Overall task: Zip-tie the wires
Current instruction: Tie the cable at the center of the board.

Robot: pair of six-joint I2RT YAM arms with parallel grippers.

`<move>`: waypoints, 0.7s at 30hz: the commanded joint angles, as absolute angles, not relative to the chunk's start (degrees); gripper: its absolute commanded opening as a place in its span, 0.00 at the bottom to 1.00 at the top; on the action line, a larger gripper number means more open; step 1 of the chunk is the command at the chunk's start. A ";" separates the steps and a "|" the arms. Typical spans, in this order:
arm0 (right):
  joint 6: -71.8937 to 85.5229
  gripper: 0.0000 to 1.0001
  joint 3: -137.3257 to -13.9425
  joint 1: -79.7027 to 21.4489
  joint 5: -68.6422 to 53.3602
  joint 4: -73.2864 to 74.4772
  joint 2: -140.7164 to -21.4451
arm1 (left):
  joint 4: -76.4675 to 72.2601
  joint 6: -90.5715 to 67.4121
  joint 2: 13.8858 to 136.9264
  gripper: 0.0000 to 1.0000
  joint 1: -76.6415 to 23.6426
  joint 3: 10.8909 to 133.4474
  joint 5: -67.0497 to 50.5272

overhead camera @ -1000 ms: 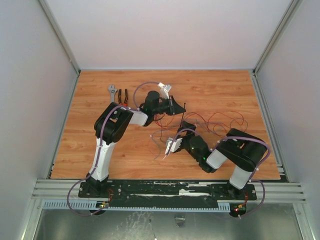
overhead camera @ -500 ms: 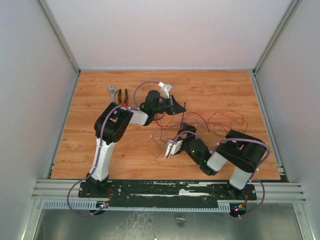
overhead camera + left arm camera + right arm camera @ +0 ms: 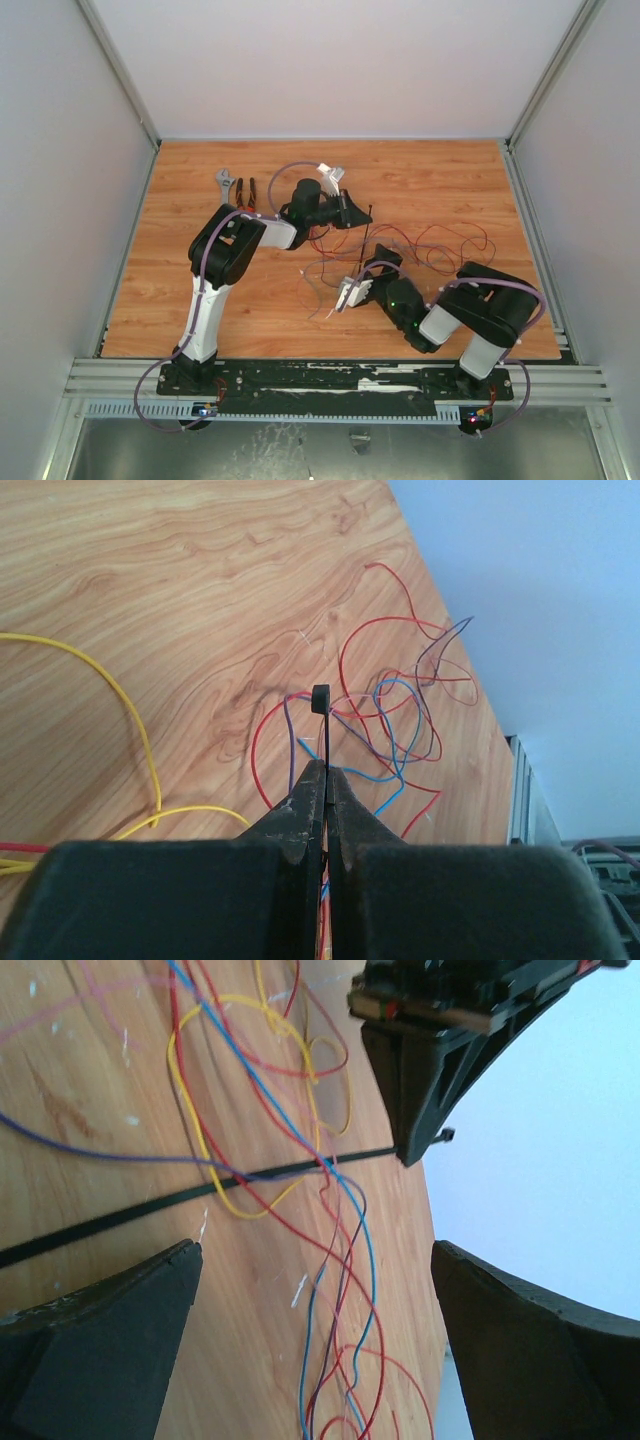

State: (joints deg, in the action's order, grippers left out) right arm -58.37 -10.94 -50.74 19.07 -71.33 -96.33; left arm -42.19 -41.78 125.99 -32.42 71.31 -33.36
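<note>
Currently looping: my left tool [image 3: 325, 768] is clamped on the zip tie [image 3: 320, 698] just below its head, strap crossing the wires [image 3: 262, 1110] on the table [image 3: 150, 580]. With my right tool [image 3: 315, 1260] wide apart, next I'd grab the tail.

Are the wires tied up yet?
Not yet. Done: the left fingers are shut on the zip tie near its head. In hand: the right fingers are open, close to its tail. Left: looping it round the wires, lying loose on the table, and pulling tight.
</note>
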 commanded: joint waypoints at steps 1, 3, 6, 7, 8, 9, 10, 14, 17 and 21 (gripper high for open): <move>-60.66 0.99 -9.71 -49.74 21.90 -77.48 -100.01 | -41.07 -41.25 124.78 0.00 -32.29 72.66 -34.27; -61.67 0.99 -9.99 -49.59 22.48 -77.55 -101.01 | -40.51 -41.36 124.82 0.00 -32.28 73.04 -34.40; -62.67 0.99 -10.14 -48.28 22.05 -76.55 -101.06 | -39.19 -40.61 124.43 0.00 -32.28 73.30 -34.28; -62.75 0.99 -10.31 -47.68 21.49 -75.87 -100.81 | -38.79 -40.45 124.29 0.00 -32.26 73.31 -34.23; -62.87 0.99 -10.47 -47.09 20.76 -75.30 -100.47 | -38.54 -40.36 124.14 0.00 -32.26 73.30 -34.24; -63.11 0.99 -10.65 -46.50 19.96 -74.86 -100.26 | -38.52 -40.50 124.02 0.00 -32.26 73.16 -34.27; -63.29 0.99 -10.90 -46.04 19.47 -74.40 -100.20 | -38.55 -40.70 123.86 0.00 -32.26 72.96 -34.28; -64.48 0.99 -11.48 -45.45 18.06 -74.86 -100.83 | -39.14 -41.64 123.31 0.00 -32.34 72.64 -34.62; -64.12 0.99 -11.39 -45.70 17.55 -75.37 -100.63 | -39.28 -42.04 122.82 0.00 -32.51 72.60 -34.89; -63.15 0.99 -11.37 -46.00 16.28 -74.87 -99.36 | -39.37 -42.18 122.19 0.00 -32.77 72.60 -34.89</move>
State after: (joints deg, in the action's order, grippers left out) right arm -63.53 -10.72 -45.76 18.70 -74.81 -100.03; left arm -38.57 -41.87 125.58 -32.42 71.79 -33.63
